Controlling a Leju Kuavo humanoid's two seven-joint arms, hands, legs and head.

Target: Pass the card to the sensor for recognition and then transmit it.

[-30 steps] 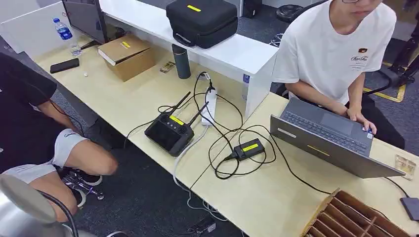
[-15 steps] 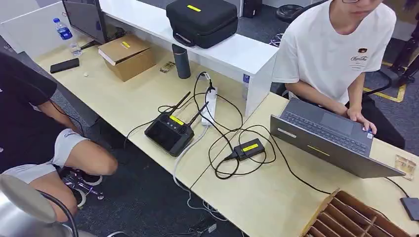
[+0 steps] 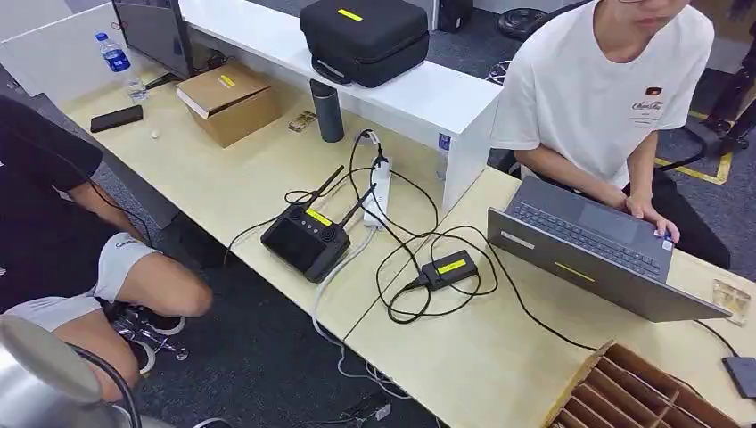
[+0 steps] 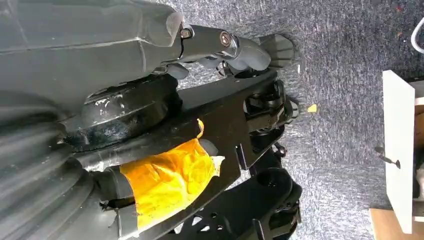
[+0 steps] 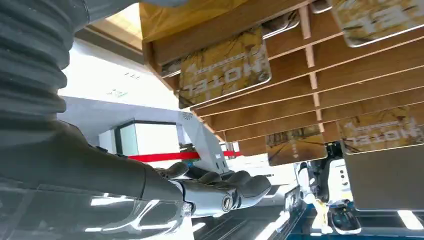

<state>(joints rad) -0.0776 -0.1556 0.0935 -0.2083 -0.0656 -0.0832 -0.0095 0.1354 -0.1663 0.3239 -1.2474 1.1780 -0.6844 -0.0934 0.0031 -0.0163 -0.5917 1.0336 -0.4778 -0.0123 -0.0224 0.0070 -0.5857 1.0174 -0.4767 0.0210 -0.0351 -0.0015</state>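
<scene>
A wooden slotted rack (image 3: 638, 394) stands at the near right corner of the table. In the right wrist view the rack (image 5: 280, 105) is close, and golden printed cards (image 5: 225, 69) sit in several of its slots. My right hand (image 5: 216, 192) hangs beside the rack, a little apart from it, fingers loosely stretched and holding nothing. A small black box with a yellow label (image 3: 448, 267) lies cabled at mid table. My left hand (image 4: 231, 46) hangs over grey carpet with nothing in it.
A person in a white shirt (image 3: 606, 80) types on a grey laptop (image 3: 595, 251) behind the rack. A black controller with antennas (image 3: 305, 237), loose cables (image 3: 401, 223), a power strip and a flat grey device (image 3: 742, 374) lie on the table. Another person (image 3: 62, 232) sits at the left.
</scene>
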